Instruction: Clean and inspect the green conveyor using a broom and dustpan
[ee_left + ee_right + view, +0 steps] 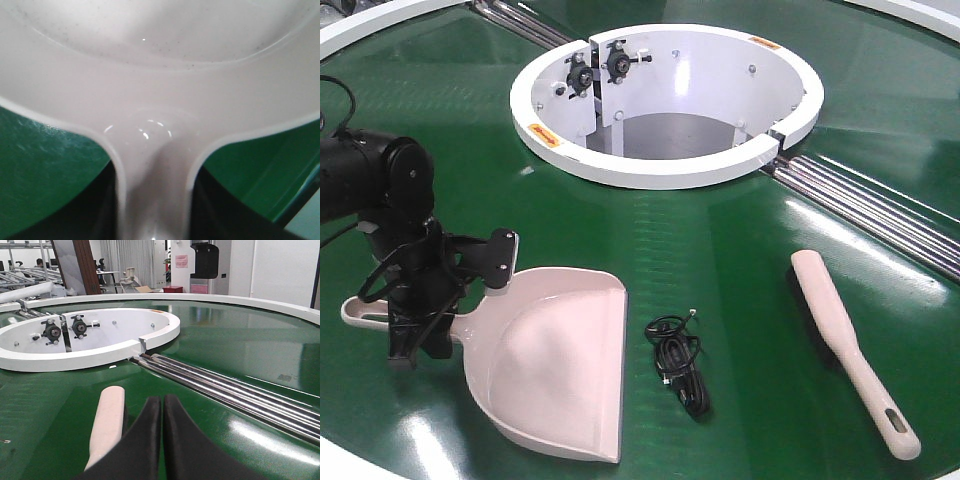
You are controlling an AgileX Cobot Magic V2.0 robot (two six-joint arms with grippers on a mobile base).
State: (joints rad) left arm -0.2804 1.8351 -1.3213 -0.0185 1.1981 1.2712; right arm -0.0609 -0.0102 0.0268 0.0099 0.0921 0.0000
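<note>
Clearly, the left end effector (420,318) pinches the handle of the dustpan (550,370), I judge to keep it flat on the green conveyor (740,240). The dustpan lies near-left of the white ring (665,175), with its mouth facing right (toward a black cable (678,365)). The broom (850,350) lies near-right of the ring, its handle pointing away from the ring. The right end effector (162,440), pressed together and empty, hovers just beside it.

The left gripper (420,335) covers the middle of the dustpan (555,370) handle. Close up, the dustpan blurs, its mouth cut off. The black tangle (678,365) right of the dustpan is a coiled cable. The right gripper (162,402) doesn't hide the broom (107,420) handle.
</note>
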